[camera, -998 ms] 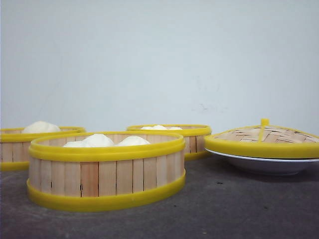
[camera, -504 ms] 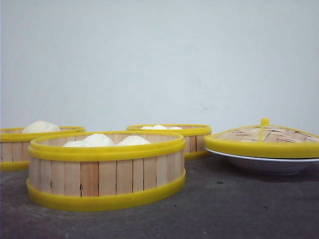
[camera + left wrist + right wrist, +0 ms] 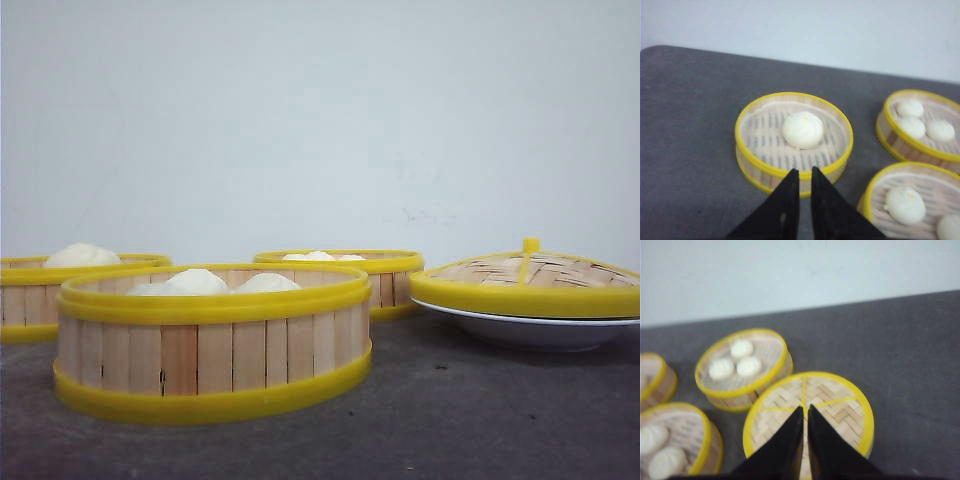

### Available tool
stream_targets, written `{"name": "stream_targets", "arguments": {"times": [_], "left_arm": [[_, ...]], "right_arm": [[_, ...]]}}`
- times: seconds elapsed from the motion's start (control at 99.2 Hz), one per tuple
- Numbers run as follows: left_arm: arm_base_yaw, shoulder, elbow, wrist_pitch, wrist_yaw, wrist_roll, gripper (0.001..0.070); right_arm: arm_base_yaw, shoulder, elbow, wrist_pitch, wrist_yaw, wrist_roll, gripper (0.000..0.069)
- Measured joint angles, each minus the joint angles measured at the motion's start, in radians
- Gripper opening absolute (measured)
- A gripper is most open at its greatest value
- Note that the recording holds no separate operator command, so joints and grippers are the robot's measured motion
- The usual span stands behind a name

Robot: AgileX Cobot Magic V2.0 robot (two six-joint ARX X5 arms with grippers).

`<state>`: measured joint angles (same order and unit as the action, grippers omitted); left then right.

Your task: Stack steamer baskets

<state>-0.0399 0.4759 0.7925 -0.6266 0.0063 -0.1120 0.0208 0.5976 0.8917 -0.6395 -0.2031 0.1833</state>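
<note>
Both grippers, left [image 3: 805, 176] and right [image 3: 805, 412], hang nearly shut and empty, the right above the woven lid and the left above one of three unstacked steamer baskets [image 3: 212, 340] at lower left and centre of the front view, where a careless lift could spill the buns [image 3: 802, 129].

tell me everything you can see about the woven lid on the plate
The lid is a round, shallow dome of woven light bamboo strips with a thick yellow plastic rim, yellow ribs running to its centre and a small yellow knob on top. It sits level on a shallow white plate, to the right of the baskets. The right hand hovers over it, fingers nearly together, not gripping it.
</note>
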Motion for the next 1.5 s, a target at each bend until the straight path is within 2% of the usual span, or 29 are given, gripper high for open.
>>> {"name": "stream_targets", "arguments": {"times": [0.202, 0.343, 0.585, 0.635, 0.676, 0.807, 0.847, 0.887, 0.978, 1.17, 1.331, 1.503], "left_arm": [[0.000, 0.170, 0.073, -0.031, 0.071, 0.074, 0.0015], [0.000, 0.253, 0.072, -0.076, 0.071, 0.086, 0.0015], [0.000, 0.278, 0.072, -0.089, 0.072, 0.093, 0.0015], [0.000, 0.278, 0.072, -0.089, 0.072, 0.093, 0.0022], [0.000, 0.278, 0.072, -0.089, 0.072, 0.093, 0.0050], [0.000, 0.278, 0.072, -0.089, 0.072, 0.093, 0.0250], [0.000, 0.278, 0.072, -0.089, 0.072, 0.094, 0.0296], [0.000, 0.278, 0.072, -0.089, 0.072, 0.094, 0.0316], [0.000, 0.278, 0.072, -0.089, 0.072, 0.093, 0.0340], [0.000, 0.278, 0.072, -0.089, 0.072, 0.093, 0.0347], [0.000, 0.278, 0.072, -0.089, 0.072, 0.093, 0.0347], [0.000, 0.278, 0.072, -0.089, 0.072, 0.093, 0.0347]], "right_arm": [[0.000, 0.154, 0.023, -0.045, -0.006, -0.060, 0.0010], [0.000, 0.203, 0.020, -0.098, -0.005, -0.093, 0.0010], [0.000, 0.221, 0.020, -0.130, -0.003, -0.132, 0.0017], [0.000, 0.221, 0.020, -0.130, -0.003, -0.135, 0.0059], [0.000, 0.221, 0.020, -0.130, -0.003, -0.135, 0.0131], [0.000, 0.221, 0.020, -0.130, -0.002, -0.135, 0.0467], [0.000, 0.221, 0.020, -0.130, -0.002, -0.135, 0.0532], [0.000, 0.221, 0.020, -0.129, -0.002, -0.135, 0.0569], [0.000, 0.223, 0.020, -0.119, -0.003, -0.135, 0.0601], [0.026, 0.310, 0.021, -0.004, -0.005, -0.121, 0.0612], [0.085, 0.495, 0.069, 0.059, -0.006, -0.096, 0.0612], [0.156, 0.747, 0.232, 0.074, -0.006, -0.092, 0.0612]]}}
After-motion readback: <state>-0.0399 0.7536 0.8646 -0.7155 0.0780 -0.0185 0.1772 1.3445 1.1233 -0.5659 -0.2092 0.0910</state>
